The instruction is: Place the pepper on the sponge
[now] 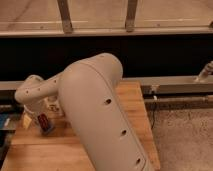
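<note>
Where the robot's arm (95, 110) folds down over the left side of the table (132, 102), the gripper (42, 120) hangs at its end, low and close to the wood. It is pinching the pepper (44, 123), which shows as a short, dark red, glossy sliver at the claw's tip. The pepper is tilted steeply instead of lying flat, with its lower end pointing down and a little to the right.

Just below that lower end, and touching it or nearly so, is the tip of the gripper's finger. Only a small blue-grey patch of it is visible, so its full outline cannot be made out.

The arm is a thick, smooth, cream-coloured shell, rounded like a bent tube. A row of small dark holes runs along its side, and finer dimples dot the narrower wrist section near the claw. It hides much of the table's middle.

The table is pale wood laid in long planks, with a matt, warm surface. Behind it runs a grey metal rail (175, 82) in front of a dark band. To the right of the table is a speckled, grainy floor (185, 135).
</note>
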`<state>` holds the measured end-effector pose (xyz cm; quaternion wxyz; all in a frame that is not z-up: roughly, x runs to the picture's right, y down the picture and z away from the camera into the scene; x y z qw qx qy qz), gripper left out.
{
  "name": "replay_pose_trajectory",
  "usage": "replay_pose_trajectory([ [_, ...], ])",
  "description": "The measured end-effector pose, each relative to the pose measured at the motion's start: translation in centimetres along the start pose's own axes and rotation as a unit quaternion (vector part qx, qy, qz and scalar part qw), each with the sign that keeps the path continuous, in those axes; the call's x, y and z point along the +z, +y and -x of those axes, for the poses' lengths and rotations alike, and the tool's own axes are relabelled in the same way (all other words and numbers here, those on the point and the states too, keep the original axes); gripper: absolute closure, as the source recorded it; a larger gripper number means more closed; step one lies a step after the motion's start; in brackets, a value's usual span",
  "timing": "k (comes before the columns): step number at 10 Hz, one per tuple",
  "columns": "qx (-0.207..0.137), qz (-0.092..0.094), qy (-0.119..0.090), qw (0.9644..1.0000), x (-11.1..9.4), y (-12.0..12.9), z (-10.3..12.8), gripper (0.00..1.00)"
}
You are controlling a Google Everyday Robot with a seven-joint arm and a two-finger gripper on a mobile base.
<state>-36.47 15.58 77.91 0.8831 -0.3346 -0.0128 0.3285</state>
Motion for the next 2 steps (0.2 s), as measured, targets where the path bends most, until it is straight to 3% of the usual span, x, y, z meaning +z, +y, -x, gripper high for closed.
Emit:
replay_pose_trajectory([
  [2, 0.002, -0.006, -0.002, 1.0000, -0.20, -0.17, 0.01, 0.20],
])
